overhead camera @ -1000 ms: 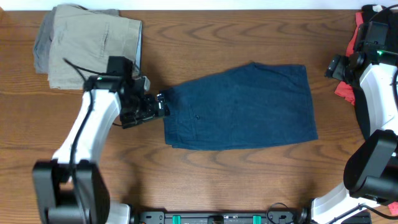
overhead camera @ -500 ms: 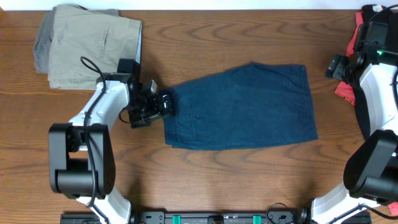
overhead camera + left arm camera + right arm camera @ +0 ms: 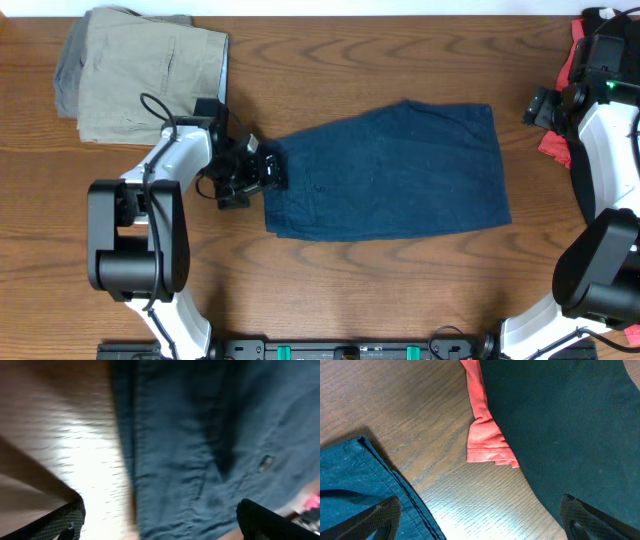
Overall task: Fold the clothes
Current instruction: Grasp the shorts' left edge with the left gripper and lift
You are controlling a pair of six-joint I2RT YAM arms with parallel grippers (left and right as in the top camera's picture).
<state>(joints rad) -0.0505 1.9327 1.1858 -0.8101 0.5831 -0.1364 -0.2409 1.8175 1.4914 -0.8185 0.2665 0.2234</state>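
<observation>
Lying flat mid-table (image 3: 330,60), shorts (image 3: 385,175) have one edge right under the left gripper (image 3: 268,170), spread wide. Khaki trousers (image 3: 140,75) sit just behind it. Right gripper (image 3: 480,520), also spread, hovers by a black garment (image 3: 570,425).

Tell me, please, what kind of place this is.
Probably a robot test bench for folding laundry. It shows in the brown wood-grain table, the white and black robot arms on the left and the right, and the garments laid out: dark navy blue shorts and folded khaki-beige trousers.
</observation>
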